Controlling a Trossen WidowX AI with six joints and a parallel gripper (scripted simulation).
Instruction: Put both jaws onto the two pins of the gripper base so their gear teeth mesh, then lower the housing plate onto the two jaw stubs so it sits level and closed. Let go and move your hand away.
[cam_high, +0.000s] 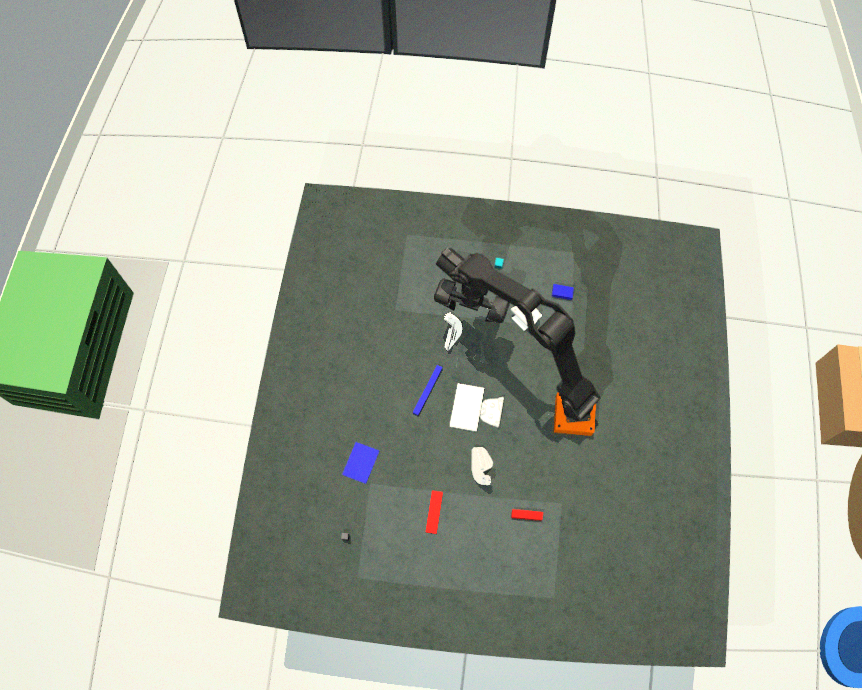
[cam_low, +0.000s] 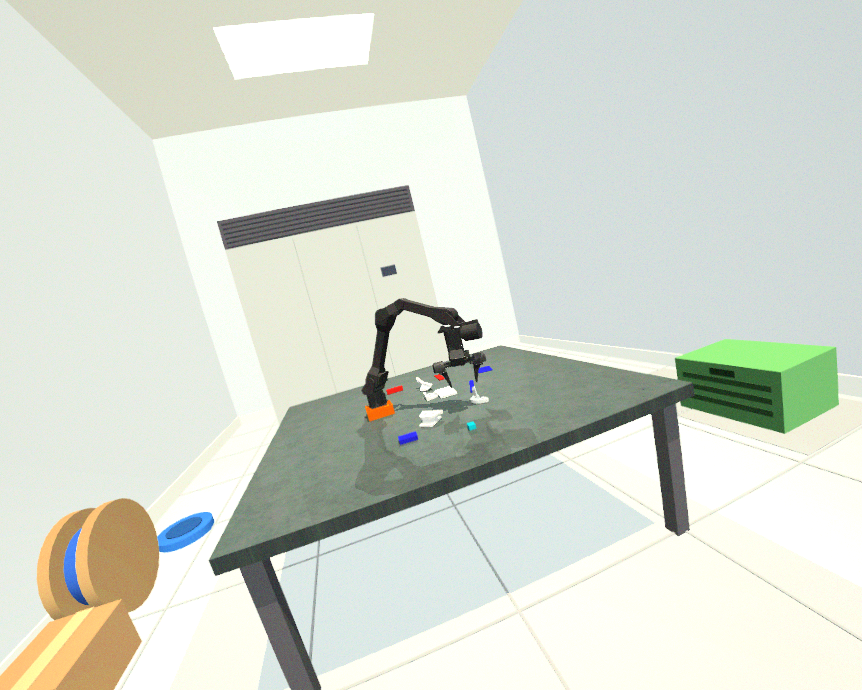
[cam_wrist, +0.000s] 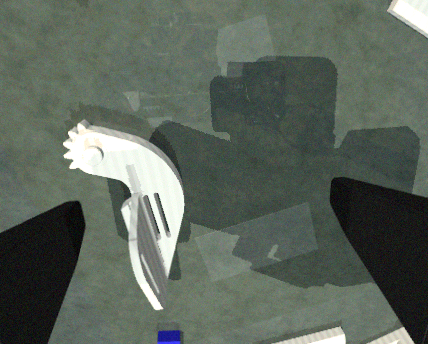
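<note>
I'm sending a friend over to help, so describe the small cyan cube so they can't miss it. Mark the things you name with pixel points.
On the dark green-grey stone-look table (cam_high: 647, 503) (cam_low: 309, 474), find the black robot arm (cam_high: 564, 359) (cam_low: 379, 352). Near its end effector (cam_high: 470, 305) (cam_low: 463, 374) sits a small cyan cube (cam_high: 498, 262) (cam_low: 471, 425). It's the only cyan piece; the nearby dark blue block (cam_high: 562, 292) (cam_low: 407, 437) is longer.

2 red blocks (cam_high: 434, 512) (cam_low: 394, 389), 3 blue pieces (cam_high: 360, 462) (cam_low: 407, 438)

white toothed curved jaw (cam_high: 452, 331) (cam_low: 479, 398) (cam_wrist: 157, 175): smooth, plastic-looking, finely ribbed | black jointed robot arm (cam_high: 506, 282) (cam_low: 381, 352): dark, faint sheen | dark green-grey rectangular tabletop (cam_high: 632, 503) (cam_low: 309, 489): mottled, stone-like, softly reflective | orange square arm base (cam_high: 587, 430) (cam_low: 379, 412): smooth, plastic-looking
</note>
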